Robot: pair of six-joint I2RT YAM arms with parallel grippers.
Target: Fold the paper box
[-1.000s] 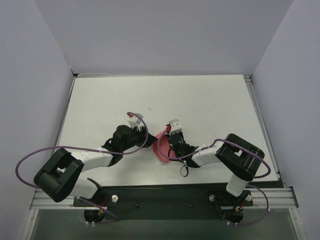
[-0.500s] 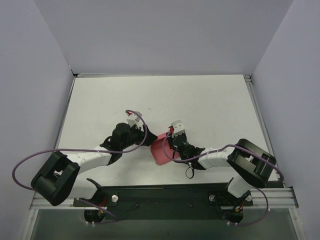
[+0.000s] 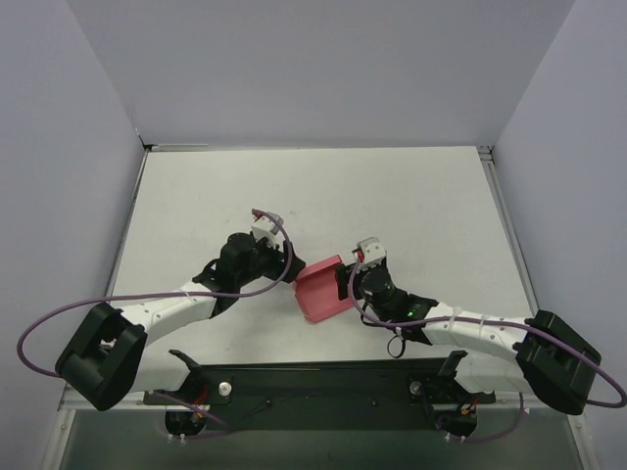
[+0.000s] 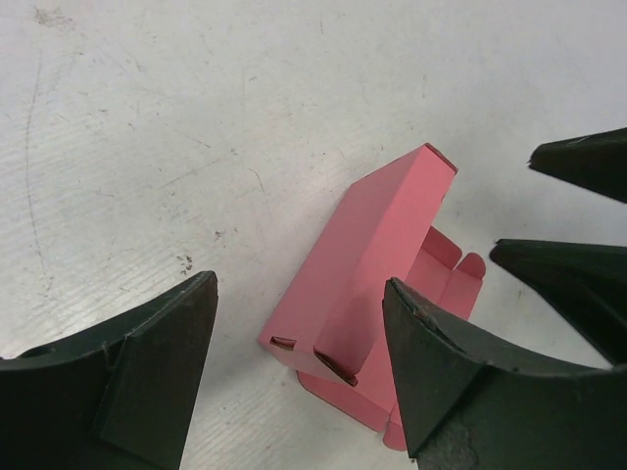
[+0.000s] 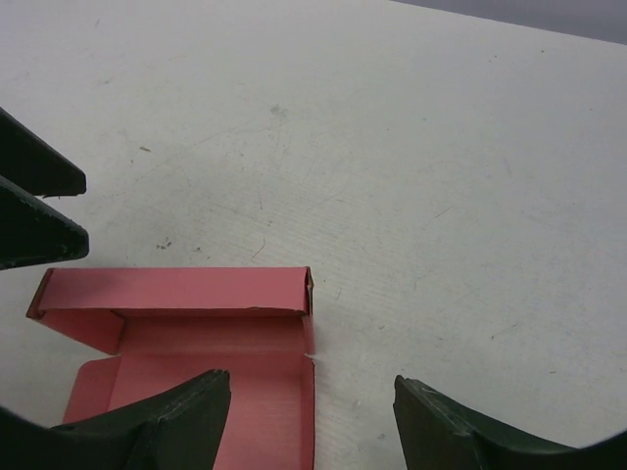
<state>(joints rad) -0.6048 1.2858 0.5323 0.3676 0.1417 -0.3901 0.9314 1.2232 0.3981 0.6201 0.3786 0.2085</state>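
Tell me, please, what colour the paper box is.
The paper box is plain pink-red, with no print visible; the left wrist view shows it best.

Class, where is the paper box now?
In the top view, the paper box lies on the table between the left gripper and the right gripper.

The scuffed white table (image 3: pixel 411 196) carries the paper box (image 3: pixel 318 291), seemingly half-folded.

Nothing legible anywhere: no lettering, label, brand, number or sign on the pink-red thin card paper box (image 4: pixel 370 257) or on the scuffed white worktop (image 4: pixel 196 98).
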